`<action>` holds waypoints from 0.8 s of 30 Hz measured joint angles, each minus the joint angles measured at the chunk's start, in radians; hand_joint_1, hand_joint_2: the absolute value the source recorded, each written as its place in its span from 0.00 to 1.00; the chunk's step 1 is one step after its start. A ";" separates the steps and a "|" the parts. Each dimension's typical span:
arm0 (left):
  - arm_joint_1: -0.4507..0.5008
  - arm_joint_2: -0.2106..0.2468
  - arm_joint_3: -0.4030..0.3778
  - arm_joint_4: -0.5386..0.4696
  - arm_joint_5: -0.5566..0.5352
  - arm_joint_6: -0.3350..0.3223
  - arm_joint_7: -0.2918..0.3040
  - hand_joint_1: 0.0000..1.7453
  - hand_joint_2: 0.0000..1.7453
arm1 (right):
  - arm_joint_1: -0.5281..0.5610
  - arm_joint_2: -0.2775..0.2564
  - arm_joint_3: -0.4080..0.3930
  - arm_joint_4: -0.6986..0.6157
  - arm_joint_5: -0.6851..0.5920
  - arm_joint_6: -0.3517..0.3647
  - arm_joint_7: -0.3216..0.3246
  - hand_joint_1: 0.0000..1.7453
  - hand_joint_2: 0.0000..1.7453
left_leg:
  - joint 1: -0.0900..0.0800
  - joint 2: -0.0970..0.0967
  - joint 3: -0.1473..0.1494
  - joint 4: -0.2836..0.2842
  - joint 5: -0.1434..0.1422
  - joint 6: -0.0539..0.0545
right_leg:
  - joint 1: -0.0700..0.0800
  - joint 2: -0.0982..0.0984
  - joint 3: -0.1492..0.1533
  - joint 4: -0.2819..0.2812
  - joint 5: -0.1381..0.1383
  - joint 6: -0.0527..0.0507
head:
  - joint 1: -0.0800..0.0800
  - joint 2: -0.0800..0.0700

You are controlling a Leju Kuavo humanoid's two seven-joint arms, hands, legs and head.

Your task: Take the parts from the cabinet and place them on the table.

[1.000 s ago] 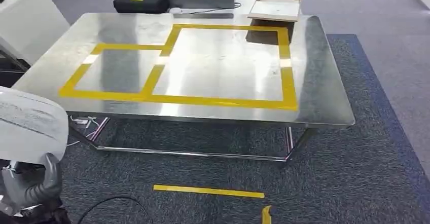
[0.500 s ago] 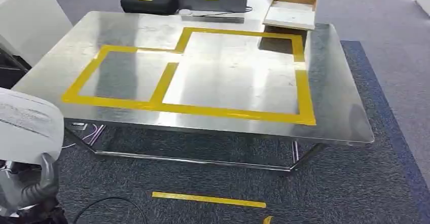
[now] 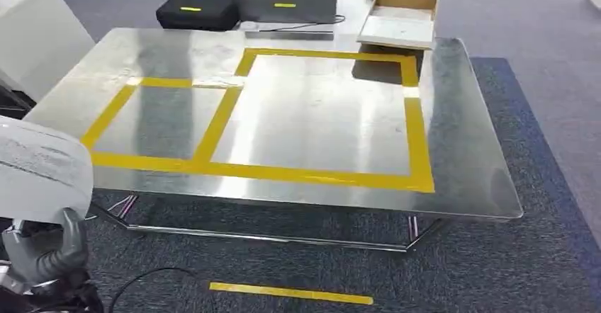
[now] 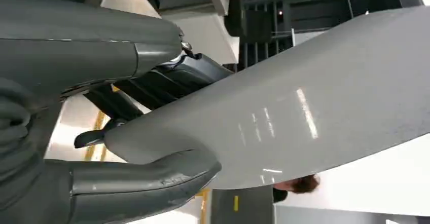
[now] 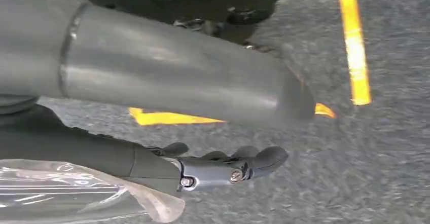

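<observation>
Left robot hand (image 4: 127, 133) clamped on edge of grey part (image 4: 304, 107), low, short of bench (image 3: 468, 178) near edge. Right robot hand (image 5: 223, 168): grip unclear. You should expect stiff, smooth, slippery shell; keep edge grip firm

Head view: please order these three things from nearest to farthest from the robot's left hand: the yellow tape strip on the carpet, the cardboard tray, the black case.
From the left hand, which grips a white panel:
1. Yellow tape strip, on the carpet in front of the table.
2. Black case, beyond the table's far edge, on the left.
3. Cardboard tray, at the table's far right corner.
</observation>
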 joint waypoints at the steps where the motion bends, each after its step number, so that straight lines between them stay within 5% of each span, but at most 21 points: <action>1: -0.001 0.001 -0.006 0.005 -0.002 0.003 0.000 1.00 1.00 | 0.001 0.000 0.000 0.000 -0.002 0.001 -0.001 0.00 0.00 | 0.003 0.000 -0.036 0.050 -0.037 -0.004 | 0.000 0.000 0.008 0.000 -0.008 0.000 | 0.002 0.000; 3: -0.004 0.007 -0.018 0.013 -0.003 0.015 0.000 1.00 1.00 | 0.003 0.000 -0.002 0.000 -0.003 0.004 0.005 0.00 0.00 | 0.007 0.002 -0.060 0.048 -0.039 -0.008 | -0.001 0.002 0.029 0.000 -0.025 0.003 | -0.001 0.000; 6: -0.010 0.014 -0.032 0.019 -0.003 0.031 0.000 1.00 1.00 | 0.004 0.000 -0.002 0.000 -0.003 0.007 0.009 0.00 0.00 | 0.012 0.005 -0.011 -0.149 0.121 -0.011 | -0.007 0.003 0.068 0.000 -0.055 0.019 | 0.000 0.000; 7: -0.011 0.016 -0.035 0.023 -0.003 0.034 0.000 1.00 1.00 | 0.004 -0.001 -0.003 0.000 -0.003 0.007 0.010 0.00 0.00 | 0.006 0.009 -0.012 -0.168 0.127 -0.008 | -0.004 0.003 0.077 0.001 -0.065 0.026 | 0.000 0.000; 8: -0.012 0.017 -0.040 0.027 -0.002 0.037 0.000 1.00 1.00 | 0.002 -0.001 -0.003 0.000 -0.004 0.007 0.010 0.00 0.00 | 0.003 0.011 -0.011 -0.180 0.105 0.005 | -0.003 0.001 0.070 -0.001 -0.069 0.033 | -0.006 0.000; 9: -0.010 0.016 -0.045 0.027 0.000 0.038 0.000 1.00 1.00 | 0.000 -0.002 -0.003 0.000 -0.004 0.007 0.010 0.00 0.00 | 0.001 0.009 -0.010 -0.178 0.123 0.015 | -0.004 0.000 0.064 -0.010 -0.073 0.040 | -0.003 0.000; 11: -0.012 0.021 -0.047 0.028 0.003 0.041 0.000 1.00 1.00 | 0.000 -0.002 -0.004 0.000 -0.005 0.007 0.010 0.00 0.00 | 0.002 0.007 -0.003 -0.187 0.118 0.031 | -0.004 -0.001 0.089 -0.008 -0.066 0.054 | -0.003 0.000; 13: -0.013 0.022 -0.049 0.029 0.007 0.042 0.000 1.00 1.00 | -0.002 -0.002 -0.004 0.000 -0.005 0.008 0.009 0.00 0.00 | 0.005 0.008 0.026 -0.201 0.115 0.045 | -0.006 0.000 0.051 0.053 -0.073 0.058 | 0.001 0.000; 16: -0.017 0.023 -0.057 0.029 0.008 0.044 0.000 1.00 1.00 | -0.002 -0.002 -0.005 0.000 -0.007 0.025 0.010 0.00 0.00 | -0.001 0.007 0.044 -0.205 0.098 0.059 | -0.004 0.001 -0.091 0.260 -0.153 0.060 | 0.008 0.000; 17: -0.017 0.024 -0.060 0.031 0.008 0.043 0.000 1.00 1.00 | 0.000 -0.002 -0.005 0.000 -0.008 0.040 0.011 0.00 0.00 | -0.003 0.006 0.053 -0.205 0.090 0.061 | -0.003 0.001 -0.126 0.290 -0.172 0.060 | 0.006 0.000; 19: -0.019 0.025 -0.064 0.035 0.008 0.043 0.000 1.00 1.00 | 0.002 -0.003 -0.005 0.000 -0.008 0.055 0.016 0.00 0.00 | -0.008 0.001 0.078 -0.205 0.071 0.062 | 0.001 0.001 -0.138 0.237 -0.133 0.053 | 0.008 0.000; 22: -0.024 0.026 -0.072 0.039 0.010 0.044 0.000 1.00 1.00 | 0.003 -0.006 -0.005 0.000 -0.006 0.060 0.024 0.00 0.00 | -0.012 0.001 0.108 -0.209 0.042 0.061 | 0.019 0.001 -0.092 0.034 0.057 0.013 | 0.008 0.000; 23: -0.027 0.026 -0.074 0.041 0.013 0.046 0.000 1.00 1.00 | 0.003 -0.011 -0.005 0.000 -0.005 0.063 0.028 0.00 0.00 | -0.017 -0.002 0.121 -0.207 0.035 0.054 | 0.021 0.004 -0.100 0.038 0.016 0.011 | 0.001 0.000; 24: -0.028 0.026 -0.075 0.042 0.017 0.048 0.000 1.00 1.00 | 0.004 -0.011 -0.005 0.000 -0.004 0.063 0.027 0.00 0.00 | -0.016 -0.003 0.119 -0.209 0.028 0.047 | 0.022 0.006 -0.079 0.034 0.007 0.011 | 0.007 0.000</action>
